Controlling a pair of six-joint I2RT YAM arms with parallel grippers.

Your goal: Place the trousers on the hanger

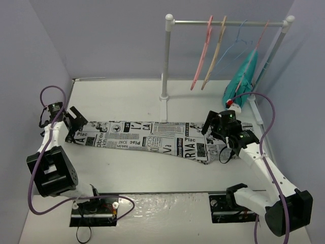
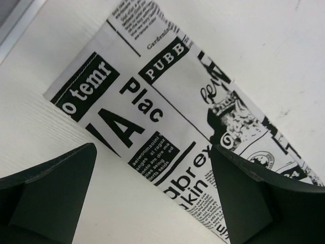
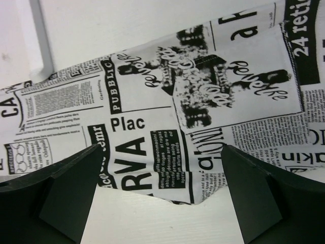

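Note:
The trousers (image 1: 152, 137), white with black newspaper print, lie flat in a long strip across the table. My left gripper (image 1: 76, 118) hovers open over their left end; in the left wrist view the trousers (image 2: 167, 101) lie between and beyond the gripper (image 2: 152, 203), with nothing held. My right gripper (image 1: 213, 125) stands open over the wider right end; the trousers (image 3: 203, 101) show their lower edge between the spread fingers (image 3: 66, 193) of that gripper (image 3: 162, 198). The pink hanger (image 1: 201, 56) hangs on the rail at the back, apart from both grippers.
A white rack with an upright pole (image 1: 166, 66) and a rail (image 1: 228, 23) stands at the back. On it hang a tan hanger (image 1: 216, 53), a thin blue wire hanger (image 1: 238, 40) and a teal garment (image 1: 244, 76). Walls close in on both sides.

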